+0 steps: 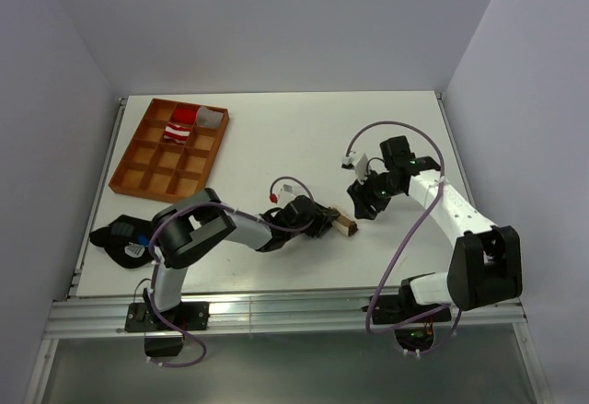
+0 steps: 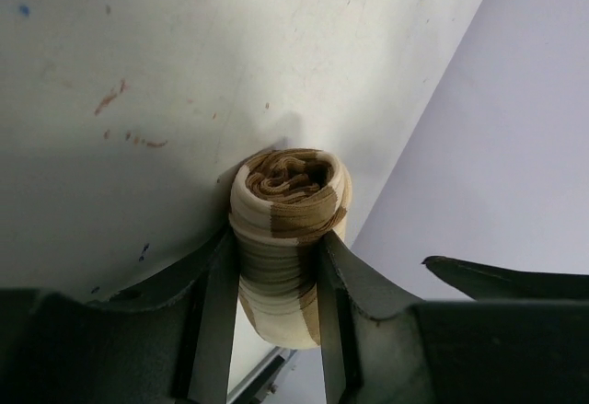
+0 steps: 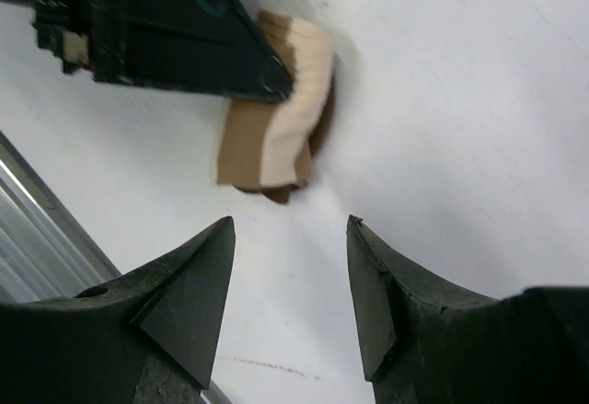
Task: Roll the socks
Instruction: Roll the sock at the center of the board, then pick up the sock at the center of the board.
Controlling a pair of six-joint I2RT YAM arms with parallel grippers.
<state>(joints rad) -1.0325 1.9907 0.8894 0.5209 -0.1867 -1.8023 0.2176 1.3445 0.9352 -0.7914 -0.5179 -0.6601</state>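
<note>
Near the middle of the worktop, your left end effector (image 1: 329,221) pinches the brown sock (image 1: 347,226), rolled, its long axis pointing toward the right edge. Your right end effector (image 1: 365,203), spread, hovers just beside that free end. The red sock (image 1: 179,131) sits in the far-left tray (image 1: 129,179).

No word, number or brand mark can be read in any of the three views. On the arms' wrists, a small white connector (image 1: 288,186) near the middle and a second white connector (image 1: 355,158) nearer the right edge are too small to show any print.
</note>
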